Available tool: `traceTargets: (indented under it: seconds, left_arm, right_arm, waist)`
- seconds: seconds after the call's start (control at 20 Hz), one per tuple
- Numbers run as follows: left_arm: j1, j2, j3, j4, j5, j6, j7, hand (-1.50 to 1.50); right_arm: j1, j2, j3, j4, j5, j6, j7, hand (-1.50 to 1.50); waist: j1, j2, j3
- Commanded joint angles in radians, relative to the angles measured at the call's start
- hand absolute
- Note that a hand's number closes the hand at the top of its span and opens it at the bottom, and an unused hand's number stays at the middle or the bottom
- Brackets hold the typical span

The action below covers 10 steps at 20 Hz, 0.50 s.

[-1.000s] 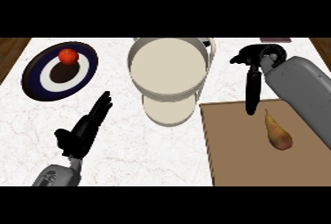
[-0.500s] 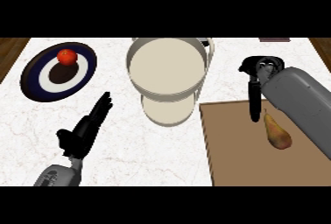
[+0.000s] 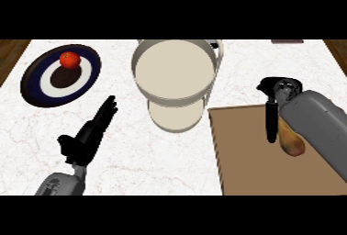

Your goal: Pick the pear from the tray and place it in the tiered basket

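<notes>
On the brown tray (image 3: 247, 151), pear (image 3: 292, 142) lying lengthwise, fat end nearest; right robot hand (image 3: 273, 110) fingers straight against it.

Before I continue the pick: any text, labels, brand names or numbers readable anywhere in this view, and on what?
None readable. The pear, tray, tiered basket, plate and both robot hands, left and right, carry no writing. The small dark object at the counter's far edge shows nothing legible.
</notes>
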Motion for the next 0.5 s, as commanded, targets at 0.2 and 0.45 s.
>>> traceTargets:
  seconds: [0.2,0.45]
  left_arm:
    - [0.027,0.001,0.012,-0.028,-0.011,-0.021,0.016,0.0]
    - [0.004,-0.026,0.021,0.021,-0.034,-0.027,-0.011,0.0]
  right_arm:
    - [0.081,-0.016,-0.049,-0.031,0.059,0.031,0.135,-1.5]
    - [0.199,-0.033,-0.077,-0.087,0.118,-0.004,0.067,-1.5]
  waist:
    - [0.004,0.001,0.0]
    - [0.0,0.002,0.0]
